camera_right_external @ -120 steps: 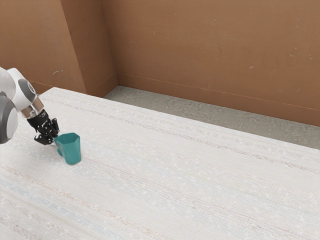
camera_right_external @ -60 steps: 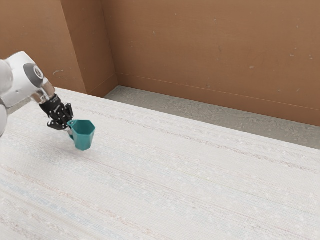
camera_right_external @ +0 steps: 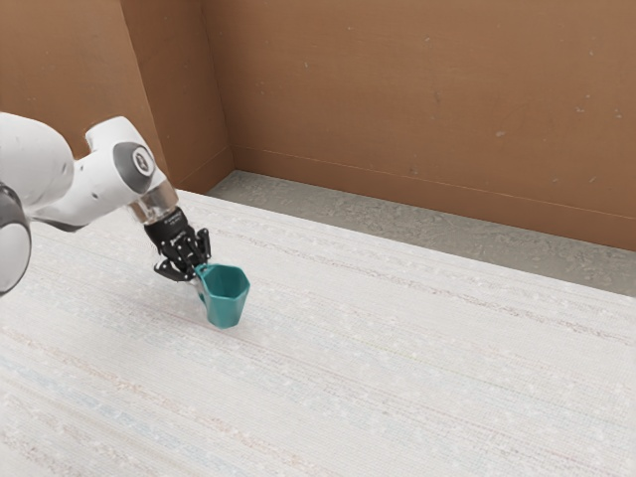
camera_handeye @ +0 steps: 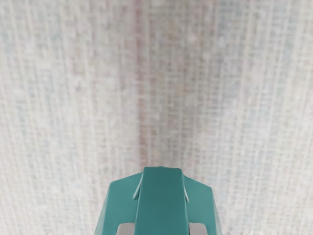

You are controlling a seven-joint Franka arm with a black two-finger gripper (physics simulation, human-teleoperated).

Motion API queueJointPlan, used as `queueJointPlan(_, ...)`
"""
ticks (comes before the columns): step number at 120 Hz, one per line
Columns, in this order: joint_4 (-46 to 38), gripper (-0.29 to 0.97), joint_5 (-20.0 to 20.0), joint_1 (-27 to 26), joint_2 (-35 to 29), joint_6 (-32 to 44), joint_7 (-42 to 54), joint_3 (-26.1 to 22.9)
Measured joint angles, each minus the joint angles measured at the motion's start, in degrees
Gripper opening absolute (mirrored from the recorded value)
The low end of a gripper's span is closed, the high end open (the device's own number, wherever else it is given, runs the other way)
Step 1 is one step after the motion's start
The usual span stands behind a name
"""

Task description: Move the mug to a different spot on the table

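The gripper [camera_right_external: 195, 272] is closed on the handle of the teal mug [camera_right_external: 228, 296], which sits upright just beside it toward the exterior view's right, low over the pale table [camera_right_external: 417, 378].

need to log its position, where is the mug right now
The mug is in the exterior view's left half, on or just above the table, gripped by the claw at its left rim.

Brown walls [camera_right_external: 427, 89] rise behind a grey speckled floor [camera_right_external: 447, 231] — one wall corner [camera_right_external: 164, 89] juts forward.
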Motion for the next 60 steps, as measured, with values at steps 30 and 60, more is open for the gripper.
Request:
queueJointPlan(30, -1.21, -0.01, -0.39, -0.91, 0.0, 2.55, -0.45, -2.38)
queueJointPlan(60, -1.73, -0.01, -0.81, -2.25, 0.38, 3.77, -0.82, -2.41)
